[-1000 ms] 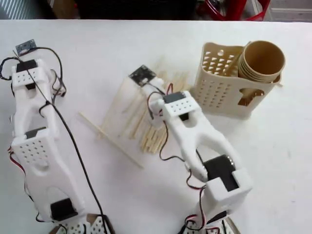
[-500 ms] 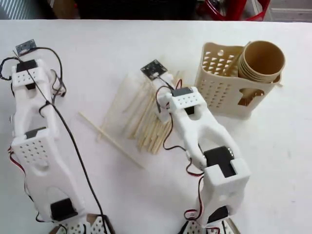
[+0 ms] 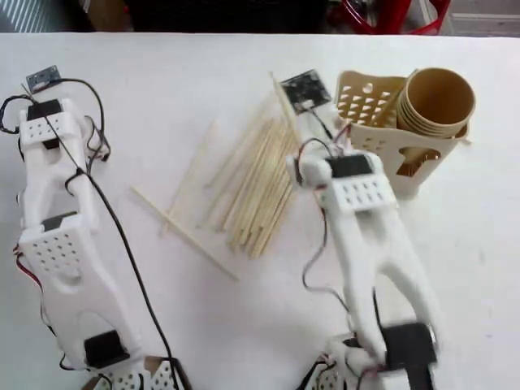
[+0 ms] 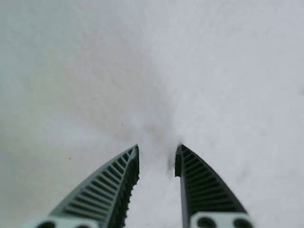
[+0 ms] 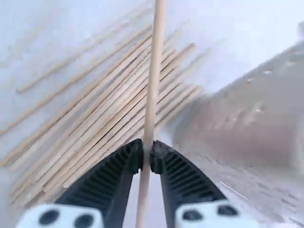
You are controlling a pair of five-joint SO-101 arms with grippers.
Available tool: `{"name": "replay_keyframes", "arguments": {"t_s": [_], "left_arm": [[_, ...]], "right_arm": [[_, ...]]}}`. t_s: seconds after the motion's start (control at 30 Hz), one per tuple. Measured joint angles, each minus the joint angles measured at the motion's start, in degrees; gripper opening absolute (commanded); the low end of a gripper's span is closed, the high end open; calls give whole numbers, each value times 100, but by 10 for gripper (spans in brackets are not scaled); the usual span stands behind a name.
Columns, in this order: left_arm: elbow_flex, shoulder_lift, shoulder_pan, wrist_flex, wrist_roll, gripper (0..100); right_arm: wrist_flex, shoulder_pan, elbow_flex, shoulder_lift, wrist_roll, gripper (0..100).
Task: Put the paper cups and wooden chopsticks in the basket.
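**Step in hand:** we judge it to be carrying one chopstick to the basket.

**Right tool** [image 5: 146, 151]: pinching a single chopstick [image 5: 154, 71]. The stick runs out ahead of the jaws, held above the pile [image 3: 256, 187].

**Position:** just beside the basket [image 3: 361, 106], on its pile side.

**Pile:** many sticks lying fanned on the desk [image 3: 203, 73], with a few strays apart toward the left arm.

**Cups** [image 3: 439, 101]: stacked and standing in the basket, at the end away from the pile.

**Left tool** [image 4: 156, 154]: jaws slightly spread, holding nothing, over bare desk.

**Next move, as we judge it:** bring the stick over the rim, tip it end-down into the free space beside the cups, then let go.
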Motion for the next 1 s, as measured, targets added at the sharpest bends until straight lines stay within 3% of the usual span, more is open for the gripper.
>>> {"name": "replay_keyframes", "arguments": {"t_s": [0.23,0.37,0.63,0.8,1.0], "left_arm": [[0,0,18,0,-9,142],[0,0,35,0,-9,142],[0,211,35,-9,-9,142],[0,220,35,-9,-9,142],[0,220,35,-35,-9,142]], "right_arm": [[-536,703,492,-3297,-246,16],[-1284,765,492,-4088,-246,16],[-3314,905,492,-2708,-299,17],[-4422,1310,501,-1275,-1073,17],[-4730,1547,501,-536,-1327,19]]}}
